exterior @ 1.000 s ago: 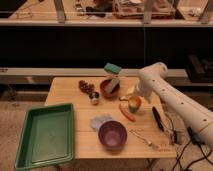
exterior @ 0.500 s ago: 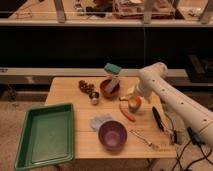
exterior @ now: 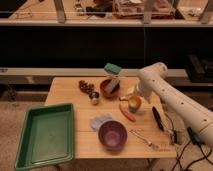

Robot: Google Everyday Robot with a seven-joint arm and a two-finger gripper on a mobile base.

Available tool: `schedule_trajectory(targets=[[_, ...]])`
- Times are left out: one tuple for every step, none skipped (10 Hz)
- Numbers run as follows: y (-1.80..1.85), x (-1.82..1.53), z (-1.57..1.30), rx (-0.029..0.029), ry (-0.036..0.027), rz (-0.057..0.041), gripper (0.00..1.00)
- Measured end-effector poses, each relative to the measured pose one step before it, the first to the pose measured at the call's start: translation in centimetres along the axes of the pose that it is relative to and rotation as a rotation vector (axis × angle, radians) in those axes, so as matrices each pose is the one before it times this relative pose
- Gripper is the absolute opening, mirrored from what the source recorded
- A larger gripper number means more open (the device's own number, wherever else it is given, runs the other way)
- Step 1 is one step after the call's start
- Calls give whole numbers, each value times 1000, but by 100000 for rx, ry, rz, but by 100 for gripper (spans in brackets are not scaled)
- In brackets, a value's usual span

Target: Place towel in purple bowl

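Note:
The purple bowl (exterior: pixel 112 135) stands near the table's front edge, right of the green tray. The towel (exterior: pixel 100 121), a small pale grey cloth, lies crumpled on the table and touches the bowl's back left rim. My gripper (exterior: pixel 133 101) is at the end of the white arm (exterior: pixel 165 95), which reaches in from the right. It hangs low over a yellow fruit (exterior: pixel 134 105) in the middle right of the table, well behind and to the right of the towel and the bowl.
A green tray (exterior: pixel 45 135) fills the front left. A brown bowl (exterior: pixel 108 89) with a teal sponge block (exterior: pixel 112 70) stands at the back. There are also dark grapes (exterior: pixel 86 86), a small can (exterior: pixel 94 97), a carrot (exterior: pixel 127 113), a fork (exterior: pixel 143 139) and a black tool (exterior: pixel 157 118).

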Motion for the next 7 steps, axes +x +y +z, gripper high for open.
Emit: schedule_trajectory(targets=[[-549, -590, -873, 1636, 1120, -4796, 80], [-924, -783, -1322, 1439, 1344, -4984, 80], [-1621, -922, -1660, 1249, 1442, -5471, 80], [-2383, -1224, -1932, 995, 1501, -6904, 80], [-2241, -1091, -1402, 390, 1142, -6304, 80], [-2367, -1166, -957, 332, 322, -6669, 80], [-3412, -1268, -722, -719, -126, -9908, 80]])
